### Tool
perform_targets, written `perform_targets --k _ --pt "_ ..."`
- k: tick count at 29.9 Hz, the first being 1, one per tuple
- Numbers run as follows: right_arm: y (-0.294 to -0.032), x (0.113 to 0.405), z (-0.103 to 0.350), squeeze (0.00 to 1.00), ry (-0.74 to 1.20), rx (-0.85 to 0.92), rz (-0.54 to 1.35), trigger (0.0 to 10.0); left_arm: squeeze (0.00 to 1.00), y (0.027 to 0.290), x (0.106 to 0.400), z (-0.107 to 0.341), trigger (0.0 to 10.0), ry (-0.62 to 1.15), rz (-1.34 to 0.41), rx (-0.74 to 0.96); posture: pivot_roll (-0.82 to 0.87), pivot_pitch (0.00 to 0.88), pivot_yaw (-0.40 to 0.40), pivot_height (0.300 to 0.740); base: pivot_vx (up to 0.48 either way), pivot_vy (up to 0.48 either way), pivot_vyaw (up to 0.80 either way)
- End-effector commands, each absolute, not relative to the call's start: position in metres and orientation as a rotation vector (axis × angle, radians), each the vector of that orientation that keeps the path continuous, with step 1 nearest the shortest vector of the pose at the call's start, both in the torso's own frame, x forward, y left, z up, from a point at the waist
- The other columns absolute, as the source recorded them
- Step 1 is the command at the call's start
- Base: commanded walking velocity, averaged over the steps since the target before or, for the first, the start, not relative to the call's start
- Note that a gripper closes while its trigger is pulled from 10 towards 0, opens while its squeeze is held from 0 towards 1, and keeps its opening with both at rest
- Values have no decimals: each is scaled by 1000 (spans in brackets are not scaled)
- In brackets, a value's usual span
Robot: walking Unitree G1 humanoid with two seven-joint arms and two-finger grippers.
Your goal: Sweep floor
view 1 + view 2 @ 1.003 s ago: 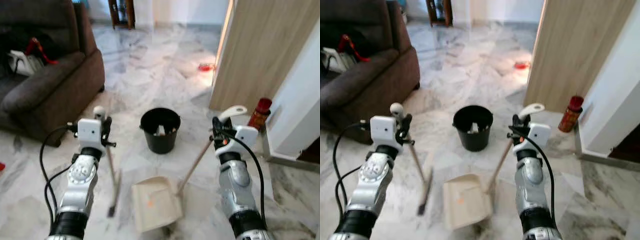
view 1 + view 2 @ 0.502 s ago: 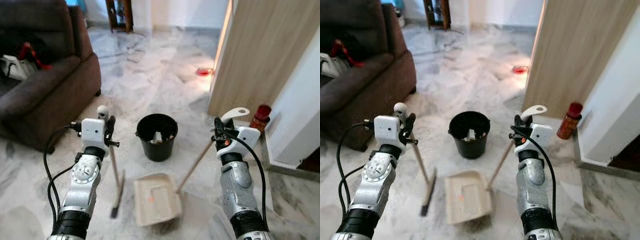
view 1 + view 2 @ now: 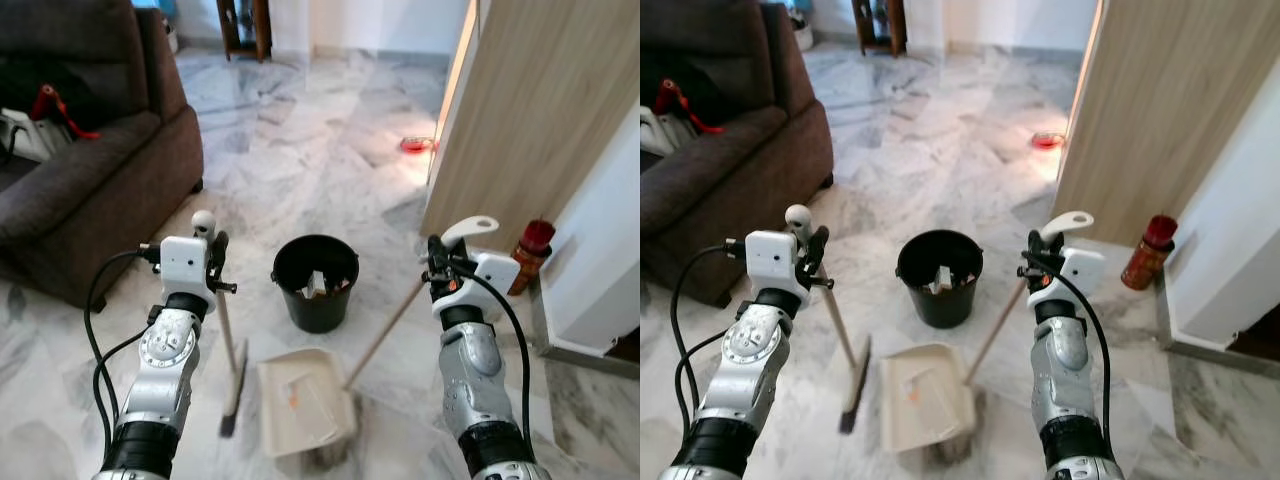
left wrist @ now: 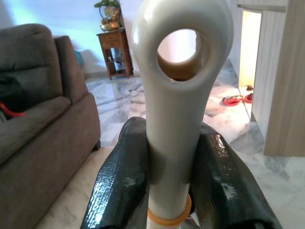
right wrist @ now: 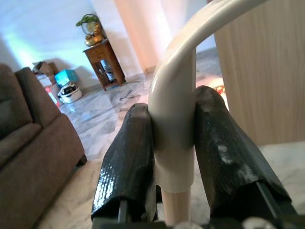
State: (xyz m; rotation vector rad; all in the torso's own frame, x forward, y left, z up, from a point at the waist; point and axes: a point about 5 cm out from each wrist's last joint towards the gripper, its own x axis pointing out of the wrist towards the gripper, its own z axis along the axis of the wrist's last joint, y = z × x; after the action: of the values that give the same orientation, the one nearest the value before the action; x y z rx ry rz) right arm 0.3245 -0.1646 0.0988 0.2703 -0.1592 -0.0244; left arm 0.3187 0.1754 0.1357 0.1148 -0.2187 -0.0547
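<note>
Left gripper point(image 4: 174, 191) squeezes cream plastic broom handle point(image 4: 177, 109); bristles on marble floor point(image 3: 300, 150), left of cream plastic dustpan point(image 3: 305, 405). Right gripper point(image 5: 174, 164) squeezes dustpan handle point(image 5: 174, 124).

Risk: pan may bump round black bin point(image 3: 315, 282) just behind, tipping it.

Since earlier: view shifted; pan sits nearer bin.

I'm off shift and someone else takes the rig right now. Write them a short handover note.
Left gripper: shut on the broom handle, bristles on the floor left of the dustpan.
Right gripper: shut on the dustpan handle, pan just above the floor between the arms.
Black bin: just beyond the pan, with scraps already in it.
Done: some bits lie in the pan.
Left: probably sweep in any remaining debris, then tip the pan into the bin.
</note>
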Motion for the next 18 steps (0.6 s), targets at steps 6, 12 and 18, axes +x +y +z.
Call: perform_targets --k 6,12,18 --pt "-169 328 110 0 -207 271 -32 10000 0 170 320 143 10000 -251 -71 111 58 49 54 740 317 0 0" --pt "-169 328 110 0 -205 271 -33 10000 0 170 320 143 10000 -254 -67 106 59 47 53 740 211 0 0" --pt "-170 328 109 0 -202 269 -36 10000 0 170 320 142 10000 -252 -72 103 57 43 53 740 0 0 0"
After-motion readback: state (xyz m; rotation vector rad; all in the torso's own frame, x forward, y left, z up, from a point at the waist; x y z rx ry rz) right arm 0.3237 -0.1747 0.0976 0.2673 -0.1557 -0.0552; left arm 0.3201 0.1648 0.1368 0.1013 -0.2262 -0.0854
